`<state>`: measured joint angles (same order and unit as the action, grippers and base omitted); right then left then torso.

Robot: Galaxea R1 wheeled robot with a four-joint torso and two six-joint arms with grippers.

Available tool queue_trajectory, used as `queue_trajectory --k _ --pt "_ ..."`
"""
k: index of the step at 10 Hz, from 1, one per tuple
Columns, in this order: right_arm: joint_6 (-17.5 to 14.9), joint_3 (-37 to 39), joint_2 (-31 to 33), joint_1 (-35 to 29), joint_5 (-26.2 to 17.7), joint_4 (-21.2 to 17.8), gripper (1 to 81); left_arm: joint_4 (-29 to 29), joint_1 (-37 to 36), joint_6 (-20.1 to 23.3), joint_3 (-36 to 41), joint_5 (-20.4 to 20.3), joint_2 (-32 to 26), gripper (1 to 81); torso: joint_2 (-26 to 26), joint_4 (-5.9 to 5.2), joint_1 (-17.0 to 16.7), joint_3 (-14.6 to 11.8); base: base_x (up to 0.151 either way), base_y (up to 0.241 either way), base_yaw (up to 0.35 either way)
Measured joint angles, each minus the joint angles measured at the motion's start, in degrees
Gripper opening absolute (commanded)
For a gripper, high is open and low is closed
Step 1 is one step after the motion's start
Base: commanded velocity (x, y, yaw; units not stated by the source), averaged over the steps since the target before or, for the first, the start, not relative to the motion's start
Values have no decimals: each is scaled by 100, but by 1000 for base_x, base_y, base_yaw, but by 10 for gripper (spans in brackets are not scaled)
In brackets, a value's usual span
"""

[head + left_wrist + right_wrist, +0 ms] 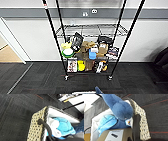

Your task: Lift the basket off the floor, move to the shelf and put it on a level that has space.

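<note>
The shelf point(119, 27), a black wire rack on casters, stands straight ahead against the wall. Its upper wire level point(91, 30) is bare; the tiers below hold boxes, packets and books. The basket point(83, 92) shows as a pale rim at the bottom edge of the head view, with the blue plush toy point(99, 90) poking out. In the left wrist view my left gripper point(43, 123) is clamped on the beige woven basket's dark handle, above the dark carpet floor point(15, 119). My right gripper point(135, 124) holds the opposite handle of the basket point(142, 122), beside the blue plush point(121, 110) and the cardboard box point(125, 134).
Dark carpet point(37, 77) runs up to the rack's wheels. A doorway with tan wooden flooring point(7, 53) opens at the left. A dark object point(162, 61) stands at the right edge. The white wall point(30, 37) is close behind the rack.
</note>
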<state>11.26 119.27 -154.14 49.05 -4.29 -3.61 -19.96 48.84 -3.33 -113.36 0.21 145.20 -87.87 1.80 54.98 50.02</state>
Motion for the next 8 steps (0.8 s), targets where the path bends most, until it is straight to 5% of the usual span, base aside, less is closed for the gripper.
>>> queue_trajectory --k 8 --pt "37 -179 218 2 91 -38 10 -73 -315 -68 592 95 -204 10 1600 0 -1027 -99 0 0 0"
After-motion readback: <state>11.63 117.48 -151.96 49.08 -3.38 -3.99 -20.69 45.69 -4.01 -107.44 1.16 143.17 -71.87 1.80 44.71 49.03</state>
